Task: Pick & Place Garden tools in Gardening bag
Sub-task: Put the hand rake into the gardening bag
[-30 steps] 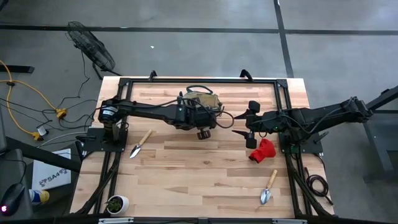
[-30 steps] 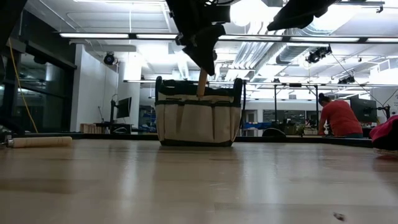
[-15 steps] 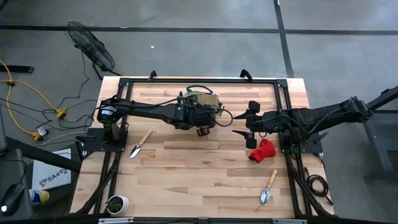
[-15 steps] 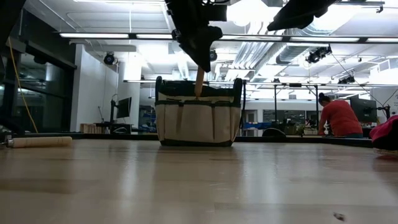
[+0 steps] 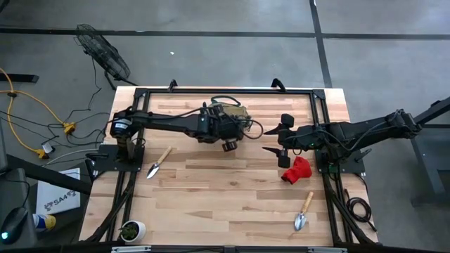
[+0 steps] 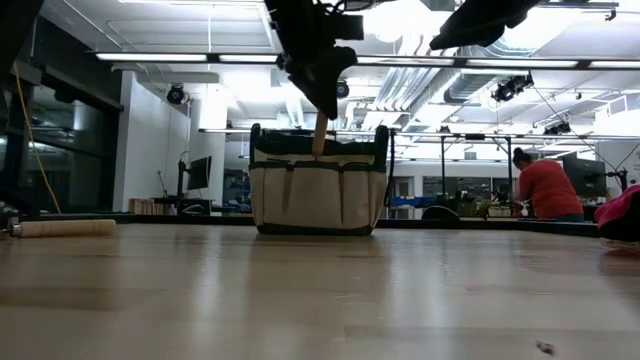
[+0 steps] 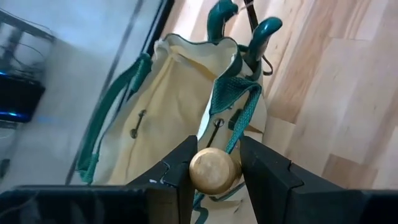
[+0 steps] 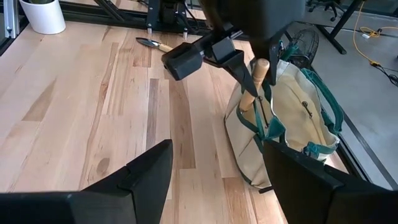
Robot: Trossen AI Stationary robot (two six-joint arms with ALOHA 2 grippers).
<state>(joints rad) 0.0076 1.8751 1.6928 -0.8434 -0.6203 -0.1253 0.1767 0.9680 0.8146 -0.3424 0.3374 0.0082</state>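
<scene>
Fingers of the left gripper [image 7: 214, 169] clamp the round wooden butt of a tool handle [image 6: 320, 133], which hangs upright beneath it with its long axis near vertical, butt end up and working end down in a pocket on the bag's near outer side. The metal end is hidden by the canvas, so what kind of tool it is cannot be told. The bag [image 6: 318, 192] stands directly under that gripper [image 5: 228, 137], at the table's [image 5: 232, 197] far edge, its green loop handles [image 7: 236, 106] raised on either side of the opening; two dark-green shear grips [image 7: 264, 31] already poke up at its right end.

The right gripper [image 8: 214, 165] hangs well off to one side of the bag, jaws spread wide and holding nothing. Just beneath and beside it lies the red glove [image 5: 297, 171]. A trowel [image 5: 303, 212] rests farther out toward the table's near corner, blade toward the near edge, handle angled back. A second trowel [image 5: 159, 163] lies out beyond the left arm, blade also toward the near edge, its axis slanted. A small white pot [image 5: 131, 230] sits at the near left corner. A person in red [image 6: 545, 187] stands in the room behind.
</scene>
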